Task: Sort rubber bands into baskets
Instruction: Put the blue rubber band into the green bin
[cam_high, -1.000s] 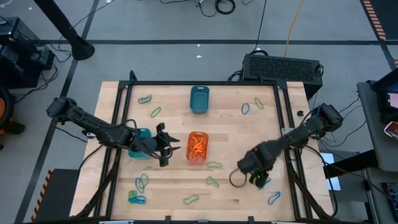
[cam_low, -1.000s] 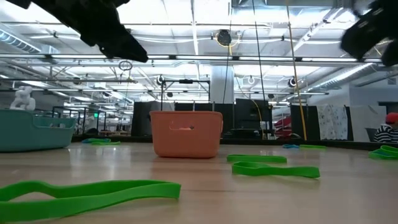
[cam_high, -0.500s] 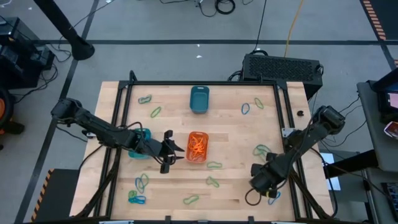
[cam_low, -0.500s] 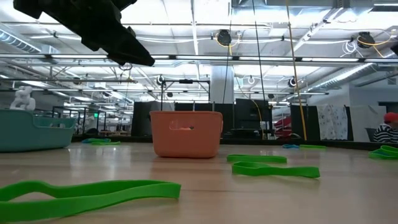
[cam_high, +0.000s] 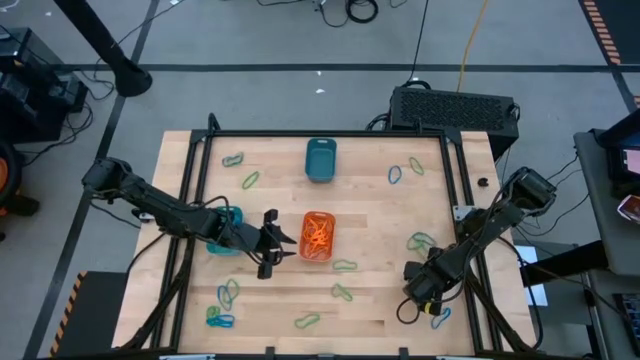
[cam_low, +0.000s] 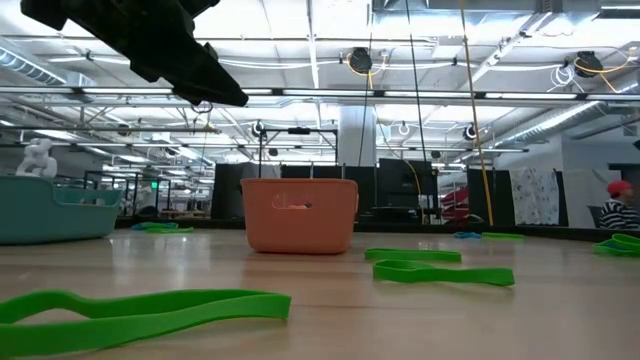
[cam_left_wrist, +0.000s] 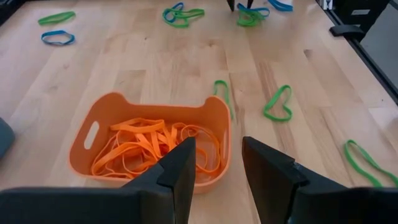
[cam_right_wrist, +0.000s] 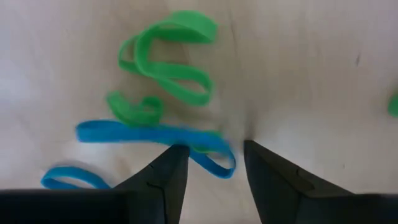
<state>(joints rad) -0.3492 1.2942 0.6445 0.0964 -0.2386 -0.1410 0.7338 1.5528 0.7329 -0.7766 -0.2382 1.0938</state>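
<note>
A thin blue elastic rubber band (cam_right_wrist: 155, 138) lies flat on the pale wooden table (cam_high: 370, 210), near the front right corner, with two small green elastic loops (cam_right_wrist: 165, 65) touching it on the left side and a second blue loop (cam_right_wrist: 65, 178) just beside it. In the right wrist view its long axis runs across the line of the fingers, and one end of it reaches into the gap between them. The right gripper (cam_right_wrist: 211, 177) hangs directly over this little heap, its two dark fingers spread with clear space between, holding nothing. So the band is just in front of and below this pincer, and the right arm is by far the nearer one; I judge that a short descent with the fingers astride the band is what the pick needs, and the green loops so close could be caught together with it.

The left gripper (cam_left_wrist: 214, 168) is well apart, beside the small orange plastic basket (cam_left_wrist: 214, 121), which is full of orange bands (cam_left_wrist: 149, 146); its fingers are also spread and empty. The lighter turquoise basket (cam_high: 229, 236) is partly under the left arm, the dark teal basket (cam_high: 320, 159) stands near the far edge.
</note>
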